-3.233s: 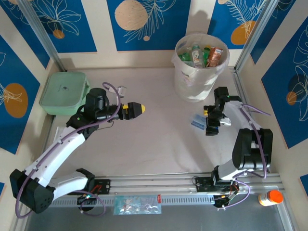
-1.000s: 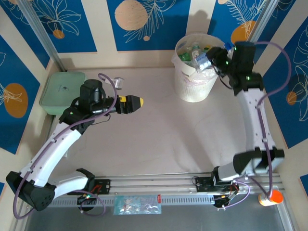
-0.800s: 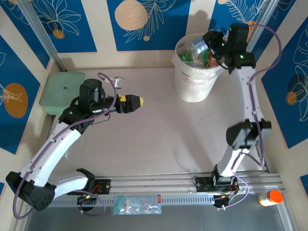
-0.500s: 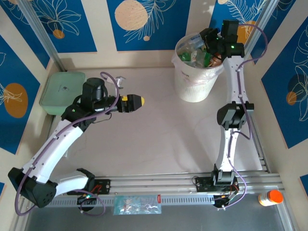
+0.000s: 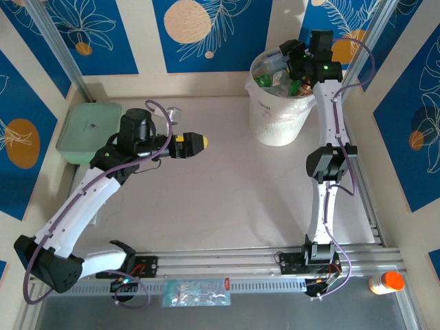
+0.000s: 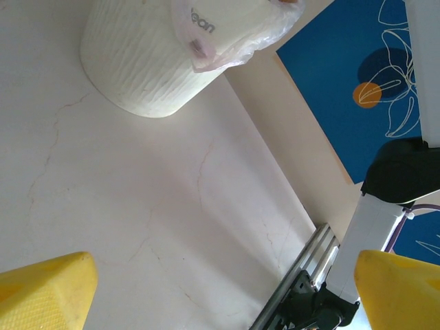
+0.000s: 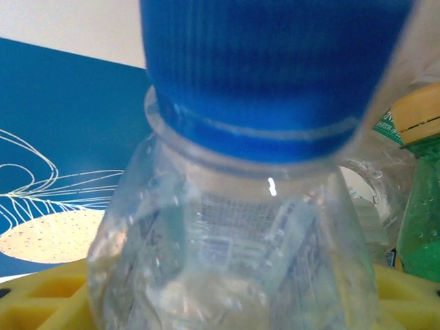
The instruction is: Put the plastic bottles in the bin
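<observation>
Whereas moments ago the right gripper [image 5: 292, 58] was low over the table [image 5: 234, 199] at 3 o'clock, it now reaches out above the bin [image 5: 275, 124] at 1 o'clock, over the bottles [image 5: 271, 77] already inside. Its wrist view has a clear bottle [image 7: 234, 227] with a blue cap lying between the yellow fingers [image 7: 41, 295], with a green bottle [image 7: 423, 227] at its 3 o'clock. Whether the fingers still clamp it, I cannot tell. The drop looks imminent, which would add one more bottle. The left gripper [image 5: 194, 143] hangs wide open and empty near 10 o'clock.
</observation>
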